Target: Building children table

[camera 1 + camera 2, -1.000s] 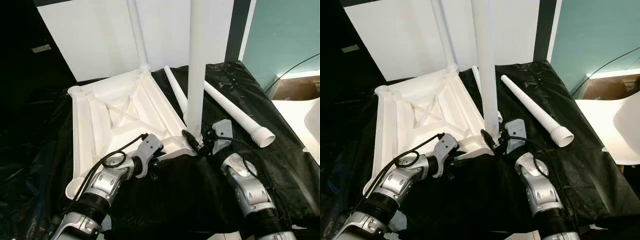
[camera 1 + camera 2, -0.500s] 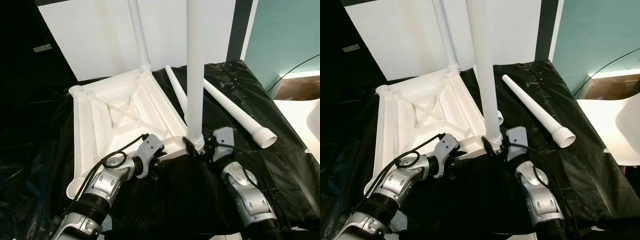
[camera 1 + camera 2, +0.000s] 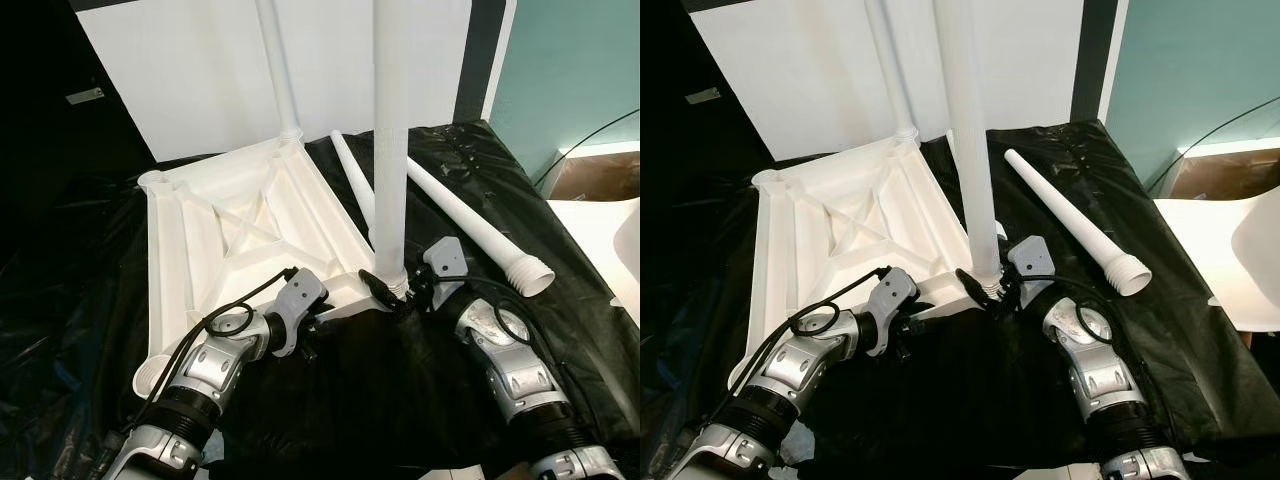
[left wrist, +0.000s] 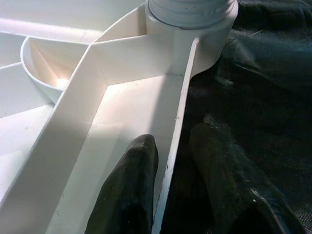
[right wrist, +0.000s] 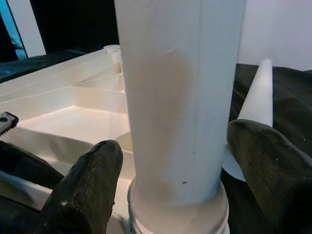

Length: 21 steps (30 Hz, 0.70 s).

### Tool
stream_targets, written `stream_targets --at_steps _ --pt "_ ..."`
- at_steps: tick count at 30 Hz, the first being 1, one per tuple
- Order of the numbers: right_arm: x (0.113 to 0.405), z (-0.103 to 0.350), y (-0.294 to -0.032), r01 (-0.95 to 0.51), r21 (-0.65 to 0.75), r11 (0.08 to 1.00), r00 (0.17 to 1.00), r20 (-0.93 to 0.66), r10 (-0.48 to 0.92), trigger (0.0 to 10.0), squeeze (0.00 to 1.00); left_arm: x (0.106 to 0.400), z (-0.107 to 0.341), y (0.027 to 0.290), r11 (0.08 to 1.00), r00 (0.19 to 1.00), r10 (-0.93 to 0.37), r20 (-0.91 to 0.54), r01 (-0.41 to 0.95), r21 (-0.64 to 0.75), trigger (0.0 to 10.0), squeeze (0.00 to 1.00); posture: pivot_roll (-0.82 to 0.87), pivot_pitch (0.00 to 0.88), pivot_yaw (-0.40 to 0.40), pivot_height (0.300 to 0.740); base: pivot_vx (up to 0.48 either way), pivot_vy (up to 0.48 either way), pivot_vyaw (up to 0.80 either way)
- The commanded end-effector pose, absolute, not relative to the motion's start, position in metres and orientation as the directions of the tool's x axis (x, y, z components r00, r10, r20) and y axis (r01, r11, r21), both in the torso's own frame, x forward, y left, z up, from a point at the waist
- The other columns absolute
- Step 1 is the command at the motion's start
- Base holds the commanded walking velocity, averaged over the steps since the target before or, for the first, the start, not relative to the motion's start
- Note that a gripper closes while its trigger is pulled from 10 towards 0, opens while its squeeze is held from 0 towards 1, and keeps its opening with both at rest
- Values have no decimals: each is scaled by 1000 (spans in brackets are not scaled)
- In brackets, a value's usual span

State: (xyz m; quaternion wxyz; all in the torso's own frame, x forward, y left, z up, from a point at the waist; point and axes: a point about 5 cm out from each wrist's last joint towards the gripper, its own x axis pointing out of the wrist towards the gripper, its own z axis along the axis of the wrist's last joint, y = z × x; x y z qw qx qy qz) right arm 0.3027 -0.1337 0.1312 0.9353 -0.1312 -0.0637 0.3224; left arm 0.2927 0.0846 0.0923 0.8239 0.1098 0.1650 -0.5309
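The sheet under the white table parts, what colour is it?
Black and glossy; the sheet shows best in the left eye view.

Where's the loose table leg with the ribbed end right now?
The loose table leg lies on the black sheet to the robot's right of the upturned tabletop, its ribbed end pointing toward the robot, just beyond the right gripper.

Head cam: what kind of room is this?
Likely an indoor room at home, set up for furniture assembly. An upturned white plastic tabletop and loose table legs lie on black plastic sheeting spread over the work surface, with a white panel and a teal wall behind.
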Motion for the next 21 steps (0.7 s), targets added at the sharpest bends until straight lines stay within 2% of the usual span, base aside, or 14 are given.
stream_targets --at_steps 1,9,13,14,18,19,21 --pt "308 140 -129 -610 -315 727 753 53 656 10000 0 285 80 81 354 305 -846 -437 935 -32 10000 0 -122 0 123 740 0 0 0" --pt "319 151 -129 -629 -360 689 720 65 691 10000 0 285 80 82 354 304 -844 -442 935 -34 10000 0 -120 0 126 740 0 0 0" --pt "326 160 -130 -651 -389 652 688 63 723 10000 0 286 81 82 356 306 -842 -443 934 -32 10000 0 -120 0 129 740 0 0 0" --pt "327 160 -130 -681 -397 615 658 37 752 10000 0 286 81 83 354 305 -840 -448 935 -28 10000 0 -121 0 128 740 0 0 0" --pt "328 159 -131 -702 -397 591 639 14 769 10000 0 287 81 83 356 307 -840 -447 934 -28 10000 0 -119 0 127 740 0 0 0" --pt "327 157 -134 -743 -382 550 604 -29 796 0 0 287 81 83 358 309 -840 -446 933 -27 10000 0 -119 0 125 740 0 0 0" --pt "327 156 -135 -760 -376 530 587 -46 808 0 0 287 81 83 358 310 -840 -446 933 -27 10000 0 -119 0 125 740 0 0 0"
